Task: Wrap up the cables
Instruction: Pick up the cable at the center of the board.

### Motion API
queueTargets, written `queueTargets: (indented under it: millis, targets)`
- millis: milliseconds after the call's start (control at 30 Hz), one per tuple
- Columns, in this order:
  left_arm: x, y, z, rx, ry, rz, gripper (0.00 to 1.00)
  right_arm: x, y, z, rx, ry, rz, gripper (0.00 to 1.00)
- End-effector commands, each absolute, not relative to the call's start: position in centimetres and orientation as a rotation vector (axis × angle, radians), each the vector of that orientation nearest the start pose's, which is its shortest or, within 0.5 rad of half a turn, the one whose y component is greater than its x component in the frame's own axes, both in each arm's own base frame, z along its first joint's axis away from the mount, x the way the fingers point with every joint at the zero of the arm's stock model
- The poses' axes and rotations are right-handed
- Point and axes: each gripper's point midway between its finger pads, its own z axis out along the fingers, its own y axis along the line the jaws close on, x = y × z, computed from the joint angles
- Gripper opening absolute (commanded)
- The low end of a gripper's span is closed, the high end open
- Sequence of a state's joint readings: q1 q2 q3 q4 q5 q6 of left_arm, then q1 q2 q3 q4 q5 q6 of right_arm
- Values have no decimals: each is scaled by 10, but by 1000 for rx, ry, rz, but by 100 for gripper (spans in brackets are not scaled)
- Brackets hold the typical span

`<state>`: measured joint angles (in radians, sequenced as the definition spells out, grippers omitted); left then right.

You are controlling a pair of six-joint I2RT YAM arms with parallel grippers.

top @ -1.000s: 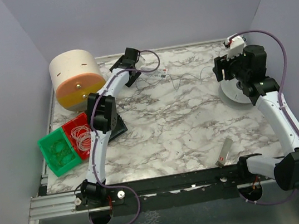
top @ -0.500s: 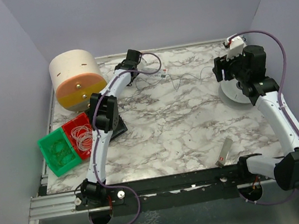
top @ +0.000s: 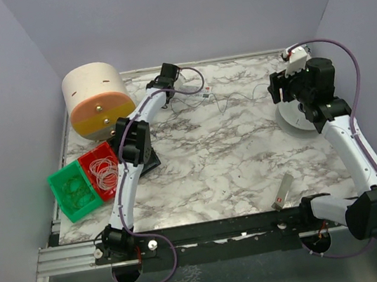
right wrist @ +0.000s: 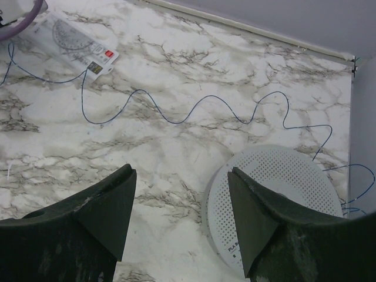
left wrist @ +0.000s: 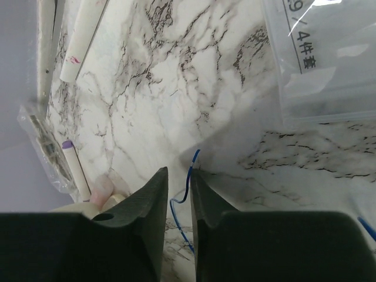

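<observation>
Left gripper (left wrist: 178, 176) is narrowing around the cable (left wrist: 187, 176).
I see a slit left, no pinch yet; right gripper (right wrist: 179, 173) gapes empty.

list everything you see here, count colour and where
wire: one, thin blue, wavy, running from bag to disc
table: one, white marble
drum: one, beige with orange face, back left
bins: two, green and red, left edge; white rings in the red one
bag: one, clear, protractor inside, back left of centre
disc: one, white perforated, right side
strip: one, grey, front right
arms: two, white and black, purple hoses
left gripper: black, low at the back, narrow gap with wire in it
right gripper: black, open, above disc's edge
</observation>
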<state>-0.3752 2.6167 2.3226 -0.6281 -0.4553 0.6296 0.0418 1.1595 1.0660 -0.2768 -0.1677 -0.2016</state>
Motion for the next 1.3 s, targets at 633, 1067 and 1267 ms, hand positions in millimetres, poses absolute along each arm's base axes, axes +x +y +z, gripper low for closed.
queueTargets:
  millis: [633,1067,1267]
  targets:
    - [610,-158,232,586,1968,636,0,385,28,257,-318,1897,9,69]
    - [523,-220,375,562,1732,518,0,384,35,246,-364,1907,59,68]
    - [477,-258,413,631,1652,403,0,379,44,245,-415,1898,130,69]
